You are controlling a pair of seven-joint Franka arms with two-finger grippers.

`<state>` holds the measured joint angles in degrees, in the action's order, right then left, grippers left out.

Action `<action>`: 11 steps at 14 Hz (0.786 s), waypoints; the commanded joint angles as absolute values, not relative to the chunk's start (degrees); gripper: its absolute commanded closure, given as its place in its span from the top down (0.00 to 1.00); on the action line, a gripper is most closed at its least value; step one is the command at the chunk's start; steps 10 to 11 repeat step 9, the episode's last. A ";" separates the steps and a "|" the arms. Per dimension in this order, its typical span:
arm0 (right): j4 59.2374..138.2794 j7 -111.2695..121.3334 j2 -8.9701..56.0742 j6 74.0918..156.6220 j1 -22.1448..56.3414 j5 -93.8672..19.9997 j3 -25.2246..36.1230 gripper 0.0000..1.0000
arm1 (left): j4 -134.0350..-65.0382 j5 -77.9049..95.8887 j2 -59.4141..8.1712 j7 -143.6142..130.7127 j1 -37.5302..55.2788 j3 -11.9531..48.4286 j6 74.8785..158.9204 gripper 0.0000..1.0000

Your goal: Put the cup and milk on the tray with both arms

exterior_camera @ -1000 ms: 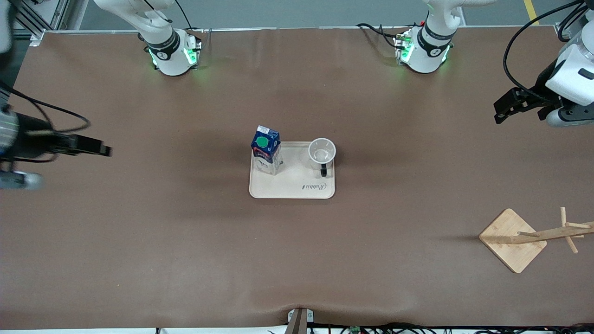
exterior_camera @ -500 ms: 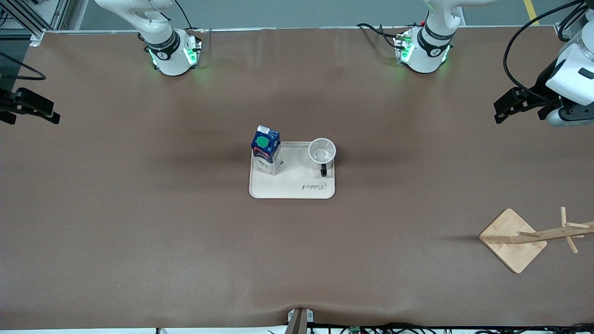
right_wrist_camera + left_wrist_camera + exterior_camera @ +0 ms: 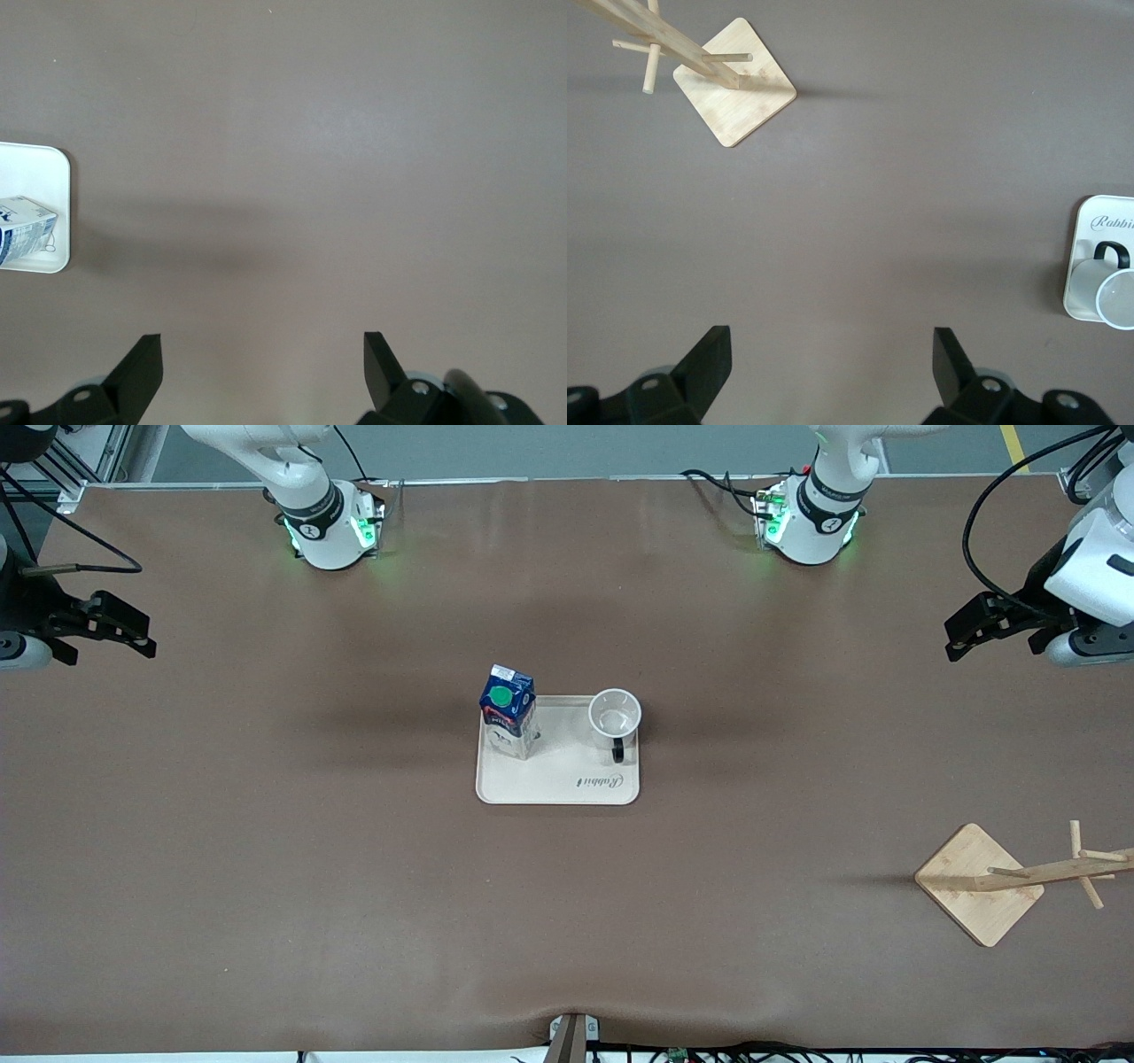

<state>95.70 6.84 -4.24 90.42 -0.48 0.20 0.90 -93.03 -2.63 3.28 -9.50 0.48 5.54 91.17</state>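
Observation:
The cream tray (image 3: 549, 779) lies at the table's middle. The blue milk (image 3: 508, 708) carton stands upright on it toward the right arm's end. The white cup (image 3: 615, 714) stands upright on it toward the left arm's end, black handle pointing at the front camera. My left gripper (image 3: 955, 638) is open and empty, up over the table's left-arm end. My right gripper (image 3: 142, 638) is open and empty over the right-arm end. The left wrist view shows its open gripper (image 3: 830, 359), the cup (image 3: 1114, 299) and tray (image 3: 1090, 205). The right wrist view shows its open gripper (image 3: 263, 359), the tray (image 3: 35, 173) and milk (image 3: 25, 228).
A wooden peg stand with a square base (image 3: 979, 883) stands upright near the left arm's end, nearer the front camera than the tray; it also shows in the left wrist view (image 3: 735, 93). Brown table surface surrounds the tray.
My right gripper has drawn back from the tray toward the right arm's end of the table, ending higher in the front view. The left arm, cup, milk and tray have not moved.

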 commanded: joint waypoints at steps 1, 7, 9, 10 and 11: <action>94.31 9.22 -5.71 90.35 -0.88 1.67 0.70 1.00 | -92.29 -1.58 3.34 -9.40 0.53 5.19 91.14 1.00; 94.22 13.98 -5.54 89.21 -1.84 1.59 0.79 1.00 | -90.26 -1.84 2.46 -8.88 0.44 5.10 89.21 1.00; 94.22 13.97 -5.45 89.12 -1.85 1.23 0.79 1.00 | -90.18 -1.67 2.46 -8.88 0.44 5.10 88.95 1.00; 94.22 13.97 -5.45 89.12 -1.85 1.23 0.79 1.00 | -90.18 -1.67 2.46 -8.88 0.44 5.10 88.95 1.00; 94.22 13.97 -5.45 89.12 -1.85 1.23 0.79 1.00 | -90.18 -1.67 2.46 -8.88 0.44 5.10 88.95 1.00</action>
